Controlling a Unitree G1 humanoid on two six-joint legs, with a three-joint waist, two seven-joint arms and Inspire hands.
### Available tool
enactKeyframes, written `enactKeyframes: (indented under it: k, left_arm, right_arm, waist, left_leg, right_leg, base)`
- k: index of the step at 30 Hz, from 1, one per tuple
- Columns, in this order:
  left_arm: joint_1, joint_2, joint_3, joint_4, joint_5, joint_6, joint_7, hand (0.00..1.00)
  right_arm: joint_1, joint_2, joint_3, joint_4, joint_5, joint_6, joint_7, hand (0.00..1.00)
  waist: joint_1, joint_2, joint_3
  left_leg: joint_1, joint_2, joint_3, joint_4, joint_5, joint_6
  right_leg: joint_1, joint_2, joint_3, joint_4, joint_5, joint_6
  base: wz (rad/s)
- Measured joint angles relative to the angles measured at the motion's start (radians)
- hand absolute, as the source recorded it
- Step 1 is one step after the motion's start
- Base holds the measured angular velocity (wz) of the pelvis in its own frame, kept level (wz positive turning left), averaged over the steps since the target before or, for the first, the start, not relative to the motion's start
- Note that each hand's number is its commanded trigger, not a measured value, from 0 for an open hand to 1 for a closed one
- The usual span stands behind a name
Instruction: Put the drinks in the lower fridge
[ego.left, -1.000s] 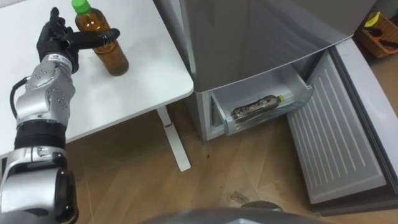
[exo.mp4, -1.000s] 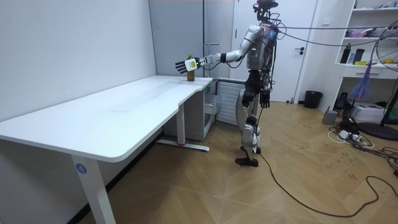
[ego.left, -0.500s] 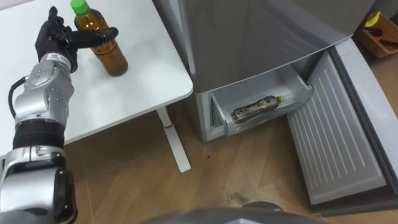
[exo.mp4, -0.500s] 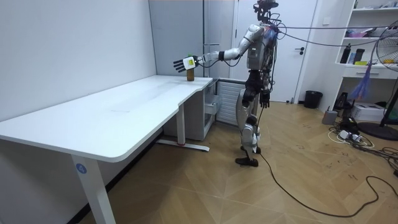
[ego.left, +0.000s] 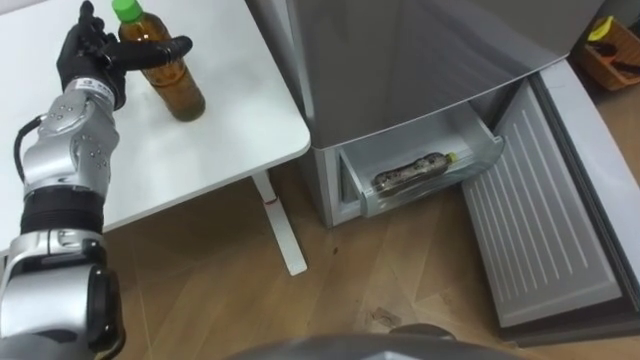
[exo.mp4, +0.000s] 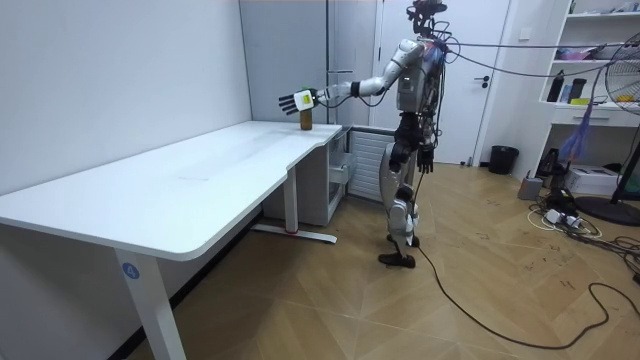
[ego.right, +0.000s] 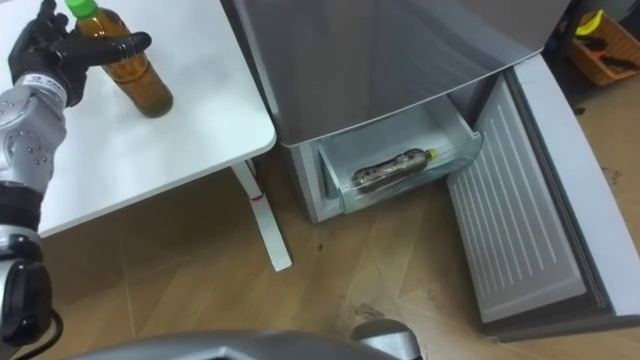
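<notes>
An amber drink bottle with a green cap (ego.left: 168, 78) stands upright near the far right corner of the white table (ego.left: 230, 130). My left hand (ego.left: 84, 56) is raised just left of it. The fingers are straight and the thumb reaches across the bottle's shoulder, without closing round it. In the room view, the same arm stretches out over the table to the bottle (exo.mp4: 307, 121). The lower fridge drawer (ego.left: 478, 160) is pulled out, and another bottle (ego.left: 408, 173) lies on its side inside. My right hand (exo.mp4: 431, 163) hangs at my side.
The fridge's lower door (ego.left: 545, 225) is swung wide open to my right, over the wooden floor. A white table leg (ego.left: 280, 230) stands just left of the fridge. A wooden crate (ego.left: 612, 50) sits at the far right.
My left hand has risen slightly, and the thumb has slid from the bottle's label up to its shoulder. The bottle stands where it was.
</notes>
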Motion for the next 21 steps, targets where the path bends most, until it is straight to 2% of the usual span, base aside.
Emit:
enactKeyframes:
  k: [5,11,15,21]
  left_arm:
    - [-0.010,0.000,0.000,0.000,0.000,0.000,-0.015,1.00]
    - [-0.012,0.000,-0.002,0.003,0.000,0.002,-0.032,1.00]
    - [-0.012,0.000,-0.027,0.005,-0.002,0.032,-0.074,1.00]
    - [-0.012,0.000,-0.039,0.023,-0.001,0.033,-0.097,1.00]
  right_arm:
    - [-0.001,0.000,-0.002,0.003,-0.001,0.001,0.000,0.00]
    - [-0.002,0.000,-0.003,0.002,-0.014,0.001,0.003,0.00]
    - [-0.002,0.000,-0.003,0.000,-0.014,0.000,0.003,0.00]
    - [-0.003,0.000,-0.003,0.002,-0.013,-0.003,0.001,0.00]
  waist:
    - [0.000,0.005,0.0070]
    - [-0.004,0.014,0.0052]
    - [-0.010,0.014,0.0053]
    - [-0.025,0.018,0.0064]
  left_leg:
    - [-0.002,-0.001,-0.002,0.000,0.000,0.000]
    - [-0.007,-0.002,-0.003,-0.002,0.000,0.000]
    - [-0.008,-0.002,-0.003,-0.003,0.000,0.000]
    - [-0.006,0.000,-0.003,-0.007,-0.001,0.000]
  right_leg:
    - [-0.004,0.001,0.002,0.000,0.000,0.000]
    - [-0.013,0.003,0.012,0.000,0.000,0.000]
    - [-0.014,0.003,0.012,0.000,0.000,0.000]
    - [-0.014,0.004,0.013,0.001,0.000,0.000]
  base:
    - [-0.01]
    - [-0.03]
    - [0.00]
    - [0.00]
